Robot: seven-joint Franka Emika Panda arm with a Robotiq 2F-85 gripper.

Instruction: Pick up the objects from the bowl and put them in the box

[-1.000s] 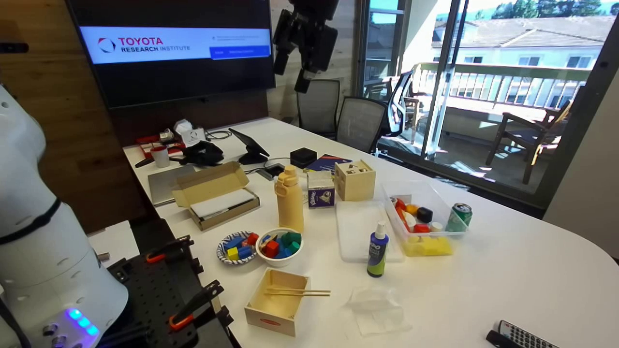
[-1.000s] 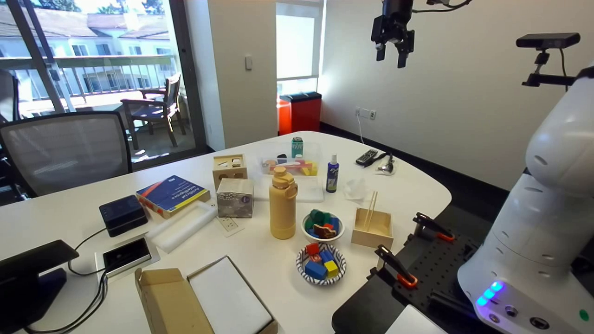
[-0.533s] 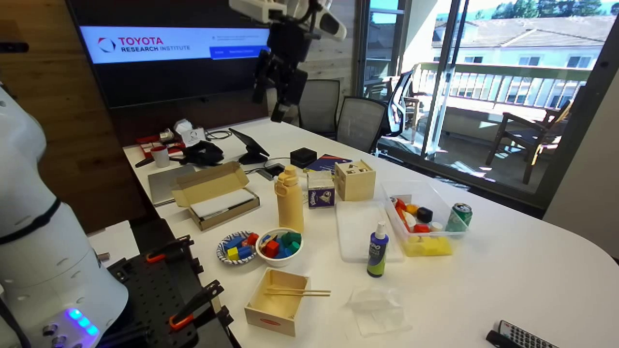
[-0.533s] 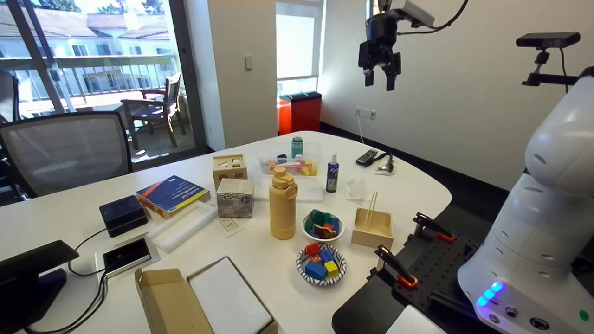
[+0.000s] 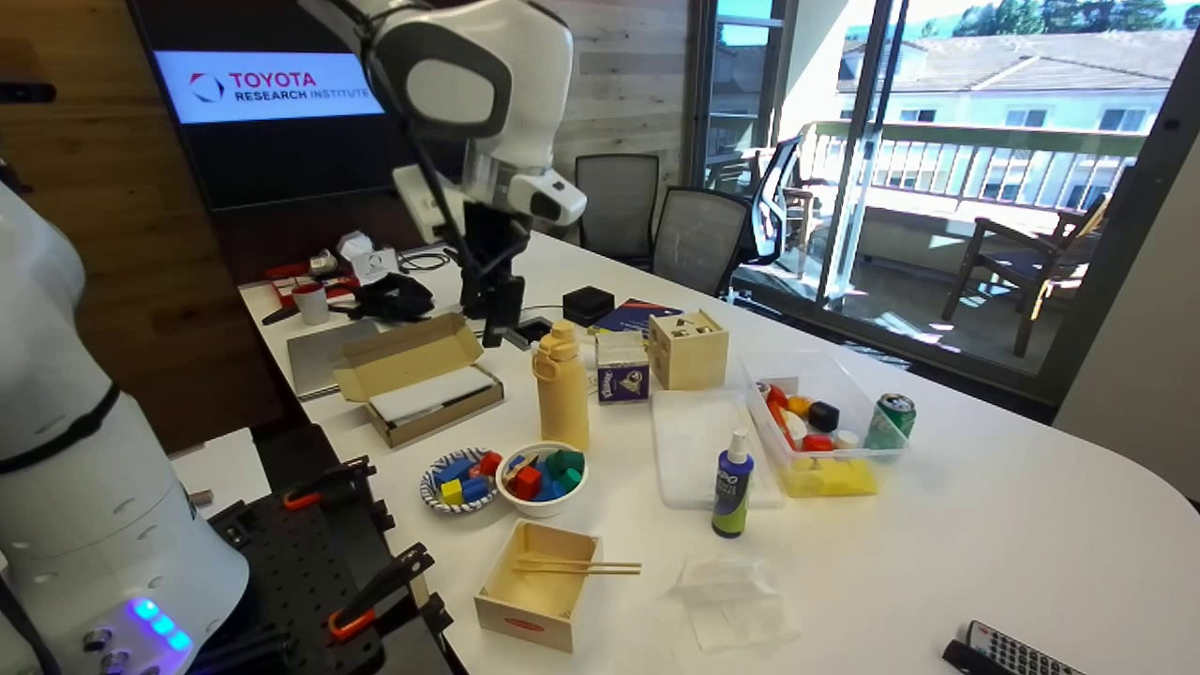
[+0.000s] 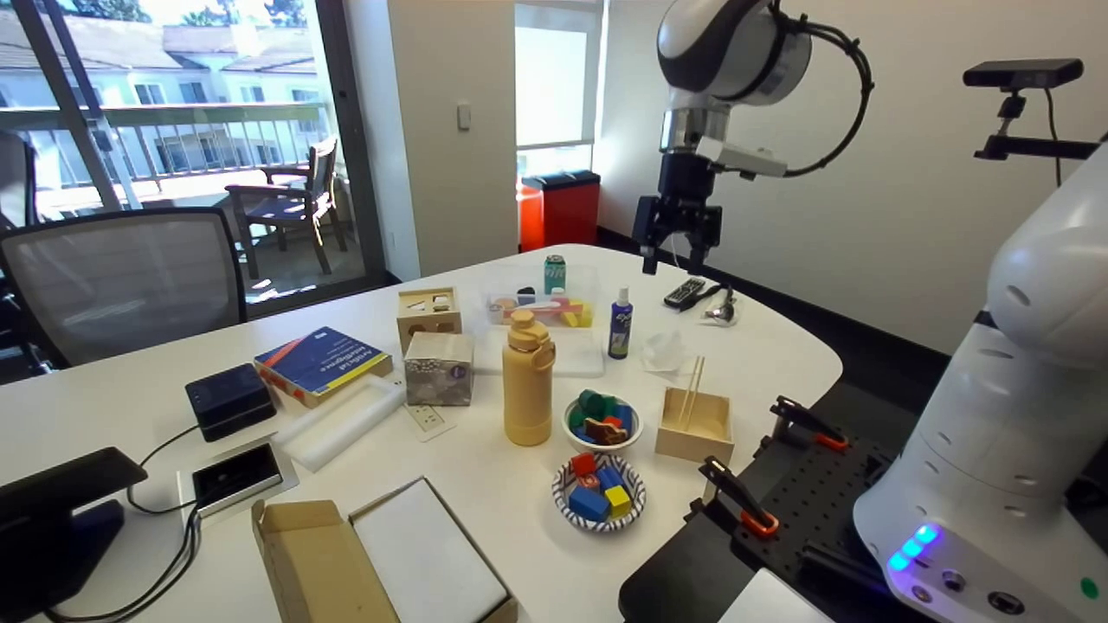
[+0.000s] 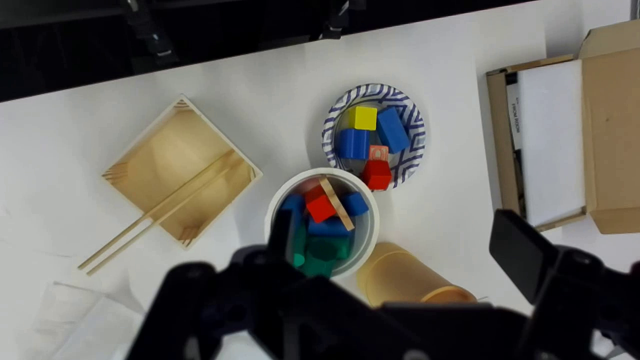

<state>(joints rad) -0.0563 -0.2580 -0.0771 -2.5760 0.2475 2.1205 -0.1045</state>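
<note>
A white bowl (image 5: 542, 509) holds red, blue and green blocks; in the wrist view its rim (image 7: 375, 220) rings a red block (image 7: 320, 205) and a thin wooden piece (image 7: 336, 202). A blue-and-white patterned bowl (image 6: 563, 515) touches or nearly touches it and holds blue, red and yellow blocks (image 7: 363, 118). The light wooden box (image 5: 525, 626) stands beside the white bowl; two chopsticks (image 7: 165, 205) rest over its edge. My gripper (image 6: 673, 262) is open and empty, high above the table. In the wrist view one finger of the gripper (image 7: 395, 230) overlaps the white bowl.
A tall yellow bottle (image 6: 528, 389) stands right by the white bowl. A spray bottle (image 5: 732, 487), tissue box (image 5: 622, 367), wooden cube (image 5: 689, 352), clear bin (image 5: 834, 403) and open cardboard box (image 5: 441, 422) stand around. Black clamps (image 6: 736, 493) line the table edge near the robot base.
The arm and gripper have moved down, toward the table and bowls, and leftward in both exterior views. The gripper has stayed open. The bowls, blocks and box have not moved.
</note>
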